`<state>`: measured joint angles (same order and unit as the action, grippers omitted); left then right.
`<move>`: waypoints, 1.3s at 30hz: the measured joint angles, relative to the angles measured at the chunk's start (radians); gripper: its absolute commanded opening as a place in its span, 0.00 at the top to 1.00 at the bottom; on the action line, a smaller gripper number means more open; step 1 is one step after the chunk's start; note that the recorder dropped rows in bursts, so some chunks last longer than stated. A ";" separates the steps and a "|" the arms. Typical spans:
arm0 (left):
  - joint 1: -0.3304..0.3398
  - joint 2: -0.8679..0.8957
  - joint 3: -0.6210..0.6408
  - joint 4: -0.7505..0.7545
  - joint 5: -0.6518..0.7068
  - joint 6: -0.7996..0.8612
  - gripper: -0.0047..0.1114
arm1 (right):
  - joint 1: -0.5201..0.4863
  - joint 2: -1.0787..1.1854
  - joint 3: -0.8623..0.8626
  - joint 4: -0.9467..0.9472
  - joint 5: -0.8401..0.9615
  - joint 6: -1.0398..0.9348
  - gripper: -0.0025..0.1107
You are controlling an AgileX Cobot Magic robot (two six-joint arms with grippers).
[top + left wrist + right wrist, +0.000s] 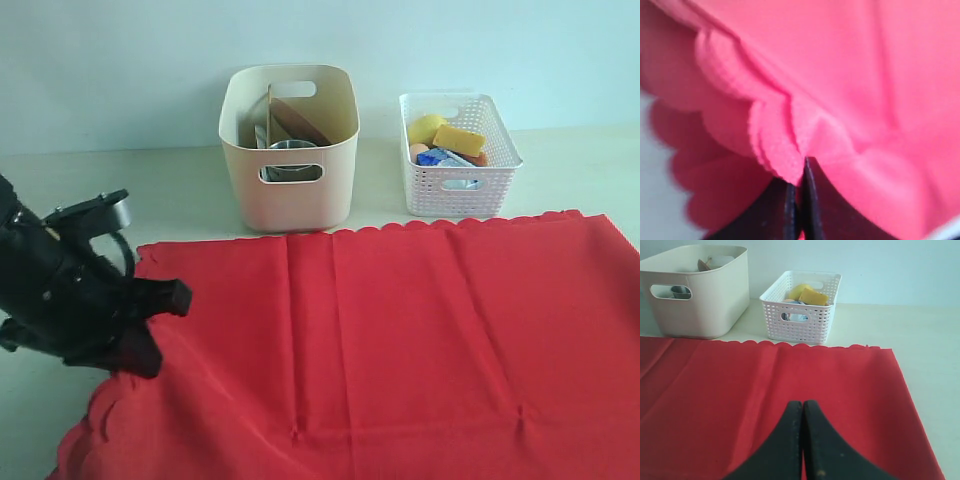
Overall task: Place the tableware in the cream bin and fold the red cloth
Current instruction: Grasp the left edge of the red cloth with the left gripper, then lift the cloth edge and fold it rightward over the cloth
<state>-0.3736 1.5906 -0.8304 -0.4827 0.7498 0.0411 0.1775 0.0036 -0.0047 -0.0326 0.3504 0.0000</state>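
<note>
The red cloth (400,340) lies spread flat in front of both bins, its scalloped left edge bunched and raised. My left gripper (158,328) is at that left edge; the left wrist view shows the left gripper (799,172) shut on a pinched fold of the red cloth (850,75). My right gripper (803,404) is shut with nothing between its fingers, hovering over the red cloth (740,385); it is out of the exterior view. The cream bin (290,195) holds a brown plate (295,120) standing on edge and a steel cup (292,150). Other tableware is hidden.
A white lattice basket (458,185) with yellow and blue food items stands right of the cream bin; both show in the right wrist view, cream bin (705,300) and basket (802,315). Pale tabletop (180,205) runs behind the cloth to the wall.
</note>
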 measured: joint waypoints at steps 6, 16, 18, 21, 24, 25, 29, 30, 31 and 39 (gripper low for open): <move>0.066 0.000 0.083 0.180 -0.053 -0.176 0.61 | 0.000 0.000 0.000 0.000 0.000 0.000 0.98; 0.072 0.000 0.119 0.138 -0.109 -0.106 0.26 | 0.000 0.000 0.000 0.000 0.000 0.000 0.98; 0.072 0.005 0.143 0.131 -0.096 -0.085 0.26 | 0.000 0.000 0.000 0.000 0.000 0.000 0.98; 0.072 0.023 0.151 0.103 0.003 -0.025 0.26 | 0.000 0.000 0.000 0.000 0.000 0.000 0.98; 0.072 0.004 0.152 0.089 0.112 0.005 0.26 | 0.000 0.000 0.000 0.000 0.000 0.000 0.98; 0.072 -0.003 0.153 0.096 0.139 0.005 0.26 | 0.000 0.000 0.000 0.000 0.000 0.000 0.98; 0.072 -0.042 0.220 0.100 0.190 -0.006 0.26 | 0.000 0.000 0.000 0.000 0.000 0.000 0.98; 0.072 -0.047 0.246 0.100 0.188 -0.006 0.26 | 0.000 0.000 0.000 0.000 0.000 0.000 0.98; 0.072 -0.051 0.293 0.100 0.178 -0.008 0.26 | 0.000 0.000 0.000 0.000 0.000 0.000 0.98; 0.072 -0.052 0.345 0.020 0.077 -0.004 0.26 | 0.000 0.000 0.000 0.000 0.000 0.000 0.98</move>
<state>-0.3012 1.5389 -0.4850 -0.4626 0.8272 0.0367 0.1775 0.0036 -0.0047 -0.0326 0.3504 0.0000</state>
